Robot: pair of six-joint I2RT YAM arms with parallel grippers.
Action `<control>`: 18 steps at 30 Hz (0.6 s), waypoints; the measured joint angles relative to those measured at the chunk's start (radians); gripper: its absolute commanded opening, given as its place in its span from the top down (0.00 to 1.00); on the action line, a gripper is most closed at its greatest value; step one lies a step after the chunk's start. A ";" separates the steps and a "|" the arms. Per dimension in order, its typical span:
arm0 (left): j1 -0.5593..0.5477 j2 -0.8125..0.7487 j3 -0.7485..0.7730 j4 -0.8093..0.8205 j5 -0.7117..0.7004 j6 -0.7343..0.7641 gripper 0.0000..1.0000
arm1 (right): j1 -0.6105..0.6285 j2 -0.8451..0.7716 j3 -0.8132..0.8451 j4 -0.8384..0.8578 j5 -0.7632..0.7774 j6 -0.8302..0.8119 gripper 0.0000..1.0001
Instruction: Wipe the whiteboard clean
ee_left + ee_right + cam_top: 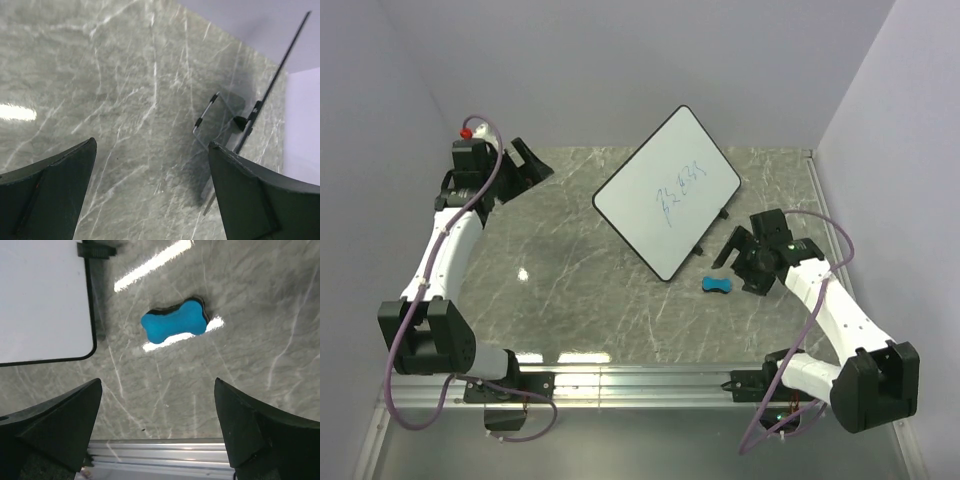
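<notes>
Both wide and empty: left hand (152, 144), right hand (156, 385). Eraser (174, 322) sits just beside the whiteboard (665, 190); grab it sloppily and you could topple the propped board.

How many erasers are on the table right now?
1. The blue eraser lies flat on the table beside the whiteboard's near corner, just ahead of the open right gripper. Another could hide behind the tilted whiteboard.

A robotics lab test cell: plain pale lilac partition walls (620, 70) box in a grey marble-patterned tabletop (570, 290). A white-and-black jointed left arm (445, 250) and matching right arm (835, 315), trailing purple cables (395, 400), are bolted along a ribbed aluminium rail (640, 385).
</notes>
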 measured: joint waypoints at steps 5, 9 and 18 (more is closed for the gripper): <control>0.005 -0.013 0.061 -0.014 0.017 0.034 0.01 | 0.000 -0.014 -0.114 0.039 -0.057 0.169 0.00; 0.006 -0.040 0.034 -0.018 0.021 0.053 0.01 | 0.000 -0.038 -0.204 0.075 -0.085 0.344 0.00; 0.006 -0.089 -0.021 -0.012 0.051 0.075 0.01 | 0.000 -0.007 -0.206 0.166 -0.056 0.578 0.01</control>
